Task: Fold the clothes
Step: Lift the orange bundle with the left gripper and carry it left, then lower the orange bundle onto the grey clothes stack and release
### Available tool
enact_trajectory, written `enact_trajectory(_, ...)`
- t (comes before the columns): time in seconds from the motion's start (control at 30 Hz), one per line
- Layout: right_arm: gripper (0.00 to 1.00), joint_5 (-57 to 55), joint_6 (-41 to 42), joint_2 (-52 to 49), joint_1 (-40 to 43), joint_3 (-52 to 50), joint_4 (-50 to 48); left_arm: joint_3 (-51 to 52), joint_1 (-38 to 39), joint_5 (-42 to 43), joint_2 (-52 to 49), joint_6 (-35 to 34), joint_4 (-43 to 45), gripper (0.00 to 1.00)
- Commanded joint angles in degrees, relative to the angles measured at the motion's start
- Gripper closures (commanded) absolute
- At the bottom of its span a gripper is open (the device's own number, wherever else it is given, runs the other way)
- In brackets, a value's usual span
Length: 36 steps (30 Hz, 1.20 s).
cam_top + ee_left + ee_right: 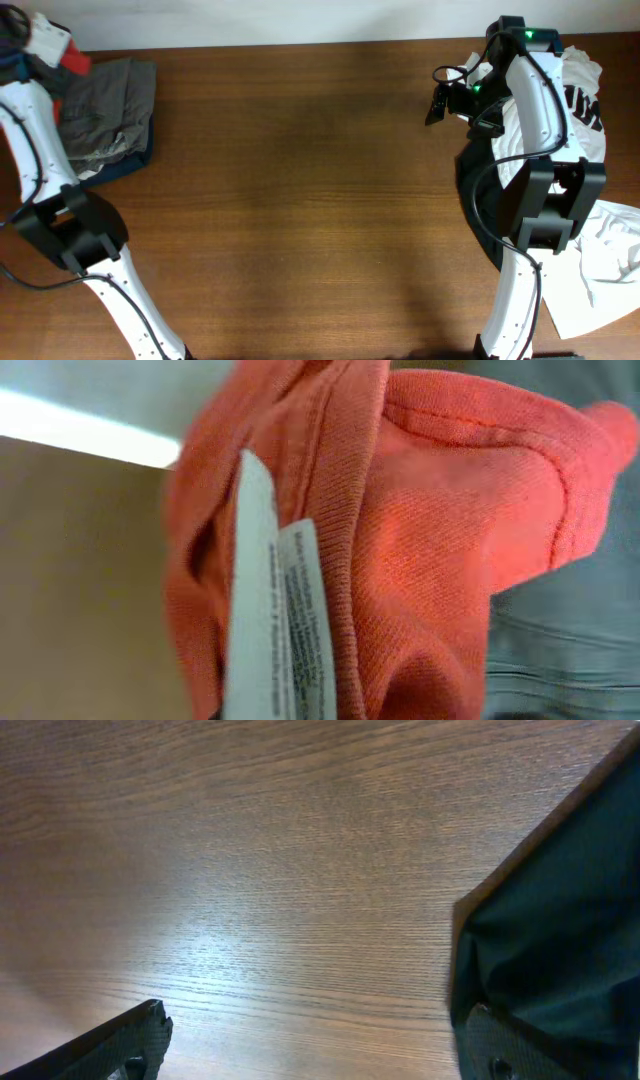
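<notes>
Plainly, the clothes sit in 2 heaps at opposite ends of the table (300, 180). At 10 o'clock in the overhead view a grey garment (105, 105) lies crumpled on a dark blue one (135, 160), whose edge shows along the heap's lower and right sides. The left arm reaches into that corner, and the left claw (45, 38) is at the heap's far-left end, right against an orange-red garment (75, 58).

The left wrist view is about half filled by that orange-red cloth, bunched into thick folds with a stitched hem, and a white label (265, 610) hangs down its lower middle. Grey fabric shows at 4 o'clock. None of the claw's own parts can be seen here, but it is clamped on the cloth.

The right claw (438, 103) hangs over bare wood at about 2 o'clock. In its wrist view the fingers (125, 1040) stand wide apart with only table grain between them — nothing is gripped. A dark cloth (560, 920) crowds that view from 3 o'clock, next to the right-hand finger.

Beyond the right arm, at the table's right edge, lies a white garment with black print (585, 95), and a second white garment (615, 250) is rumpled at 4 o'clock.
</notes>
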<state>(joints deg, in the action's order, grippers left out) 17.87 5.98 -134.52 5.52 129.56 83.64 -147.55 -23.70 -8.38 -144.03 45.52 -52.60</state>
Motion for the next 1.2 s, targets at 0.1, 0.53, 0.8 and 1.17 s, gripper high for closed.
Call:
enact_trajectory(0.1,0.01,-0.50,0.02,3.02,-0.33,1.22,0.17,9.88,3.45,4.39,0.24,-1.14,1.18,0.94)
enact_trajectory(0.53,0.01,-0.52,0.00,3.02,-0.33,1.22,-0.31,16.04,12.94,5.97,0.26,-2.86,2.47,0.01)
enact_trajectory(0.8,0.01,-0.52,0.00,3.02,-0.33,1.22,-0.92,10.27,14.82,-3.06,1.03,-11.91,1.38,0.01)
enact_trajectory(1.17,0.01,-0.52,0.00,3.02,-0.33,1.22,-1.36,-2.19,12.92,-3.02,4.35,-24.22,-0.26,0.01)
